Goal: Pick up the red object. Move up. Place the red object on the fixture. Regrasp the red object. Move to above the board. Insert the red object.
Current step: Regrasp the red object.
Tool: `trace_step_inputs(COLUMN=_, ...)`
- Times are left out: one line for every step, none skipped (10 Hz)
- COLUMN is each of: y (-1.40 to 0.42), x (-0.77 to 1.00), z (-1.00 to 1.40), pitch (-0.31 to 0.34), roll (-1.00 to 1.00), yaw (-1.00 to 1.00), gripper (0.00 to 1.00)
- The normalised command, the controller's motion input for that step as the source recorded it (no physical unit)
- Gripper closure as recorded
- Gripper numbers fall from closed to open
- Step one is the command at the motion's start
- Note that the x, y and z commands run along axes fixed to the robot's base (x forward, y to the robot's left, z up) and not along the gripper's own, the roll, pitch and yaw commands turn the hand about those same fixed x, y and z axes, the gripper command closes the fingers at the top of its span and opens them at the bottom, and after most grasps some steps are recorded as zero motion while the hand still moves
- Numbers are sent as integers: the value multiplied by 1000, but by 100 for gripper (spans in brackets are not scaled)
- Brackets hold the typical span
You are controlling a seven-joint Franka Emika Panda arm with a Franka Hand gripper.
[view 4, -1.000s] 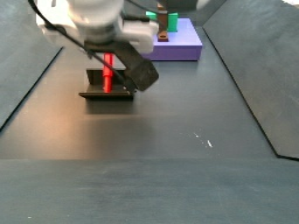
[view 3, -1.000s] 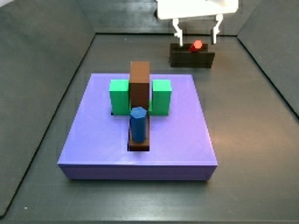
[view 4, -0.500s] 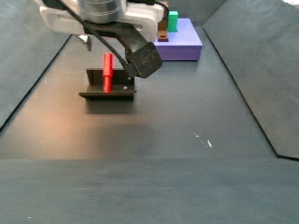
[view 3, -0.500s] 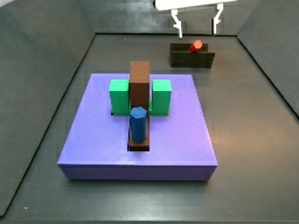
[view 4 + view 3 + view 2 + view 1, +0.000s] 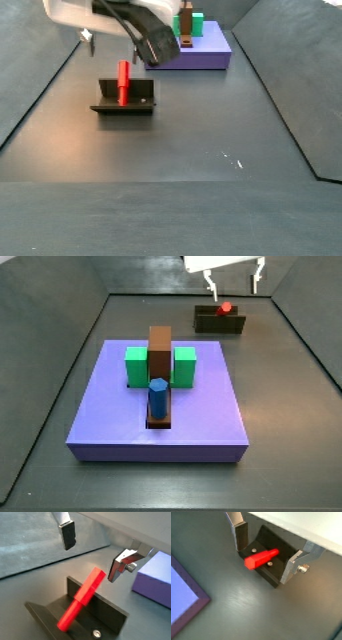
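The gripper (image 5: pixel 93 549) has risen higher above the fixture (image 5: pixel 123 103) than a second ago, fingers (image 5: pixel 67 535) spread open and empty. The red peg (image 5: pixel 123 82) stays leaning in the fixture, untouched.

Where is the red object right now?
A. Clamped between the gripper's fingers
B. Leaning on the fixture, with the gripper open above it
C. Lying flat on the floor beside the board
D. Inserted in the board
B: the red object leans on the fixture, and the open gripper hangs above it without touching.
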Motion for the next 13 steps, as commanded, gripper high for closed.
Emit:
trace_step_inputs(y=-166, x=254, z=51, pitch=111, roll=1000, yaw=0, gripper=0)
trace_step_inputs(y=-169, x=271, z=51, pitch=114, roll=1000, yaw=0, gripper=0)
trace_step_inputs(y=-169, x=274, z=51, pitch=117, roll=1000, yaw=0, gripper=0)
trace_step_inputs(y=-171, x=266, z=54, pitch=120, roll=1000, yaw=0, gripper=0)
trace_step_inputs(y=-177, x=237, z=57, pitch=149, roll=1000, yaw=0, gripper=0)
trace_step_inputs(y=-206, x=114, z=91, pitch=277, roll=1000, yaw=0, gripper=0)
trace_step_inputs(y=-220, x=66, z=149, pitch=451, roll=1000, yaw=0, gripper=0)
trace_step_inputs(y=-217, x=71, z=149, pitch=449, roll=1000, yaw=6, gripper=0)
trace_step_inputs(y=-194, x=80, z=146, pitch=443, roll=1000, yaw=29, gripper=0)
trace_step_inputs(y=-97, x=0, z=140, pitch=443, roll=1000, yaw=180, gripper=0)
trace_step_inputs(y=0, x=0, z=49, pitch=406, roll=1000, yaw=386, gripper=0)
trace_step_inputs(y=0, x=-31, z=-91, pitch=146, roll=1000, yaw=546, gripper=0)
trace_step_inputs(y=229, x=0, z=-320, pitch=20, roll=657, yaw=571, gripper=0)
